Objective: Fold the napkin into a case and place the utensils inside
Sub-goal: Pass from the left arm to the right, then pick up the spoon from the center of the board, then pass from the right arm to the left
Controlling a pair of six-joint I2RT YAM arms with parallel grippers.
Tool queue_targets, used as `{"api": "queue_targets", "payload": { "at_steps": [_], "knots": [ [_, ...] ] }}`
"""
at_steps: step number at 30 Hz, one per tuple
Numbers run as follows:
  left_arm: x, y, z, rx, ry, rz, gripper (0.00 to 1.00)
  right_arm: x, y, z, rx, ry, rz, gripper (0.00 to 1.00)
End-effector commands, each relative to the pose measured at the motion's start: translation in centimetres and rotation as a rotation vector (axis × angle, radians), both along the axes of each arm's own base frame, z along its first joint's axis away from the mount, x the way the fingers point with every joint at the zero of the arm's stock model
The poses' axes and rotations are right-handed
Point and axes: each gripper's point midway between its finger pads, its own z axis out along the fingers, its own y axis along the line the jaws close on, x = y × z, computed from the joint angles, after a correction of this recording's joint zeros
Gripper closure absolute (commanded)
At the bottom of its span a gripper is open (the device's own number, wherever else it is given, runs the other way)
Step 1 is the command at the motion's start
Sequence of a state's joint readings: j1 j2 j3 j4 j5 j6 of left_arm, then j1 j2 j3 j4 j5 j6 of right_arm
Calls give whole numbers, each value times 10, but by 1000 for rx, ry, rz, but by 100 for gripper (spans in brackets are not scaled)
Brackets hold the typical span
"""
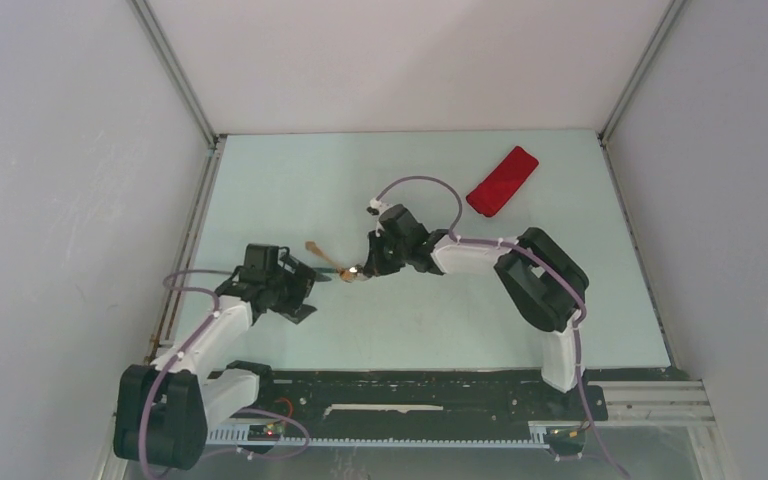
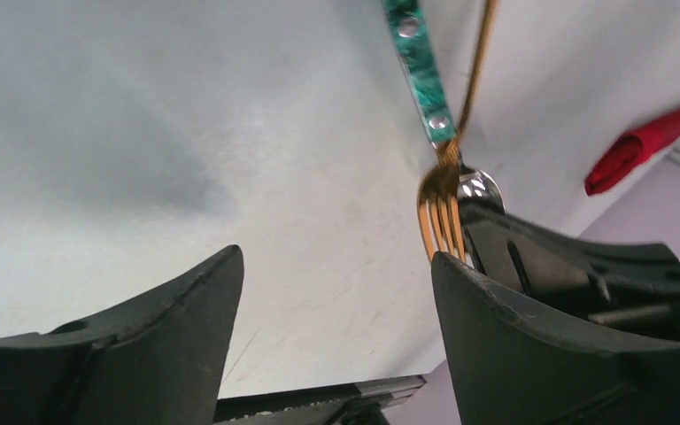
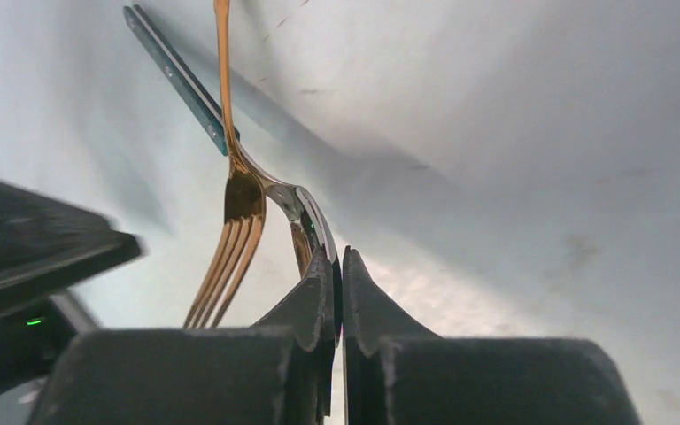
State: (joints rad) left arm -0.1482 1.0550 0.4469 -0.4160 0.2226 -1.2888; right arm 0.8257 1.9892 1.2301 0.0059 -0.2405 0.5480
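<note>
The red napkin lies folded into a narrow case at the back right of the table, also in the left wrist view. My right gripper hovers mid-table, shut on the bowl of a shiny spoon. A gold-tined fork hangs just left of its fingers, and I cannot tell whether it is pinched too. A teal riveted handle and a thin gold handle stick up from the pair. My left gripper is open beside the fork tines, with nothing between its fingers.
The pale green table is walled by grey panels left, right and behind. A black rail with the arm bases runs along the near edge.
</note>
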Motion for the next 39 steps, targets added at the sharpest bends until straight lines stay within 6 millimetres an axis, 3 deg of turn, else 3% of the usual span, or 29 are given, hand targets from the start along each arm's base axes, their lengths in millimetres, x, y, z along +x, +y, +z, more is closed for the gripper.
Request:
{"api": "queue_targets", "payload": {
  "at_steps": [1, 5, 9, 13, 15, 18, 22, 26, 30, 32, 36, 39],
  "knots": [
    [17, 6, 40, 135, -226, -191, 16, 32, -24, 32, -210, -387, 138, 100],
    [20, 9, 63, 201, -358, -270, 9, 41, -27, 51, -317, -492, 223, 100],
    [15, 9, 84, 233, -399, -348, 6, -1, -24, 64, -264, -306, 435, 100],
    [10, 11, 100, 265, -422, -384, 5, -54, -38, 60, -169, -5, 536, 100],
    [10, 12, 105, 274, -429, -396, 5, -68, -43, 61, -81, 59, 536, 100],
    [14, 10, 105, 277, -446, -421, 6, -68, -54, 61, 12, 121, 509, 100],
    [11, -29, 102, 116, -475, -611, 7, -70, -71, 78, 59, 71, 561, 100],
    [-23, -80, 93, -40, -430, -909, 7, -83, -91, 94, 88, 15, 661, 100],
    [-58, -95, 83, -28, -382, -1119, 7, -101, -99, 108, 155, -3, 739, 100],
    [-69, -95, 82, -23, -370, -1184, 12, -105, -101, 112, 168, -5, 751, 100],
    [-83, -100, 93, -97, -398, -1245, 42, -114, -102, 118, 170, -1, 771, 100],
    [-92, -107, 103, -170, -429, -1279, 46, -115, -104, 120, 158, -13, 767, 100]
  ]
}}
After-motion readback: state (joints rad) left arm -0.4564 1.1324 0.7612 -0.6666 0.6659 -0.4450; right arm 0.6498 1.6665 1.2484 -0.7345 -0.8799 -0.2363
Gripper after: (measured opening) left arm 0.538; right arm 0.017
